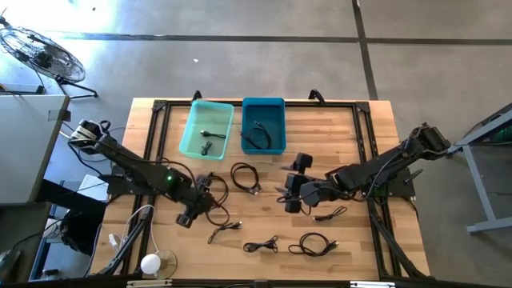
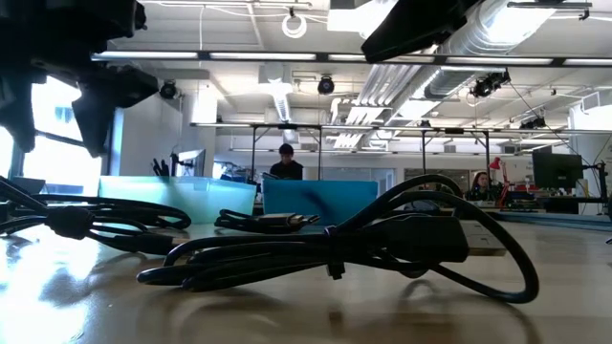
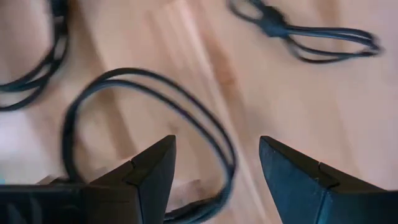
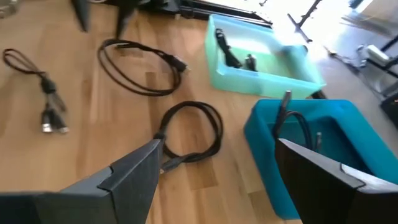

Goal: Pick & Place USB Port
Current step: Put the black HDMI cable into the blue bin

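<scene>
Several black USB cables lie on the wooden table. My left gripper is open and hovers over a looped cable near the table's left side; the loop runs between and under its fingers. My right gripper is open at mid-table and faces a coiled cable, also seen in the high view. A light teal bin and a blue bin stand at the far edge, each with cable inside.
More cables lie toward the near edge: one near my left gripper, two bundles at the front, one under my right arm. A white round object sits at the near left corner. People sit in the room behind.
</scene>
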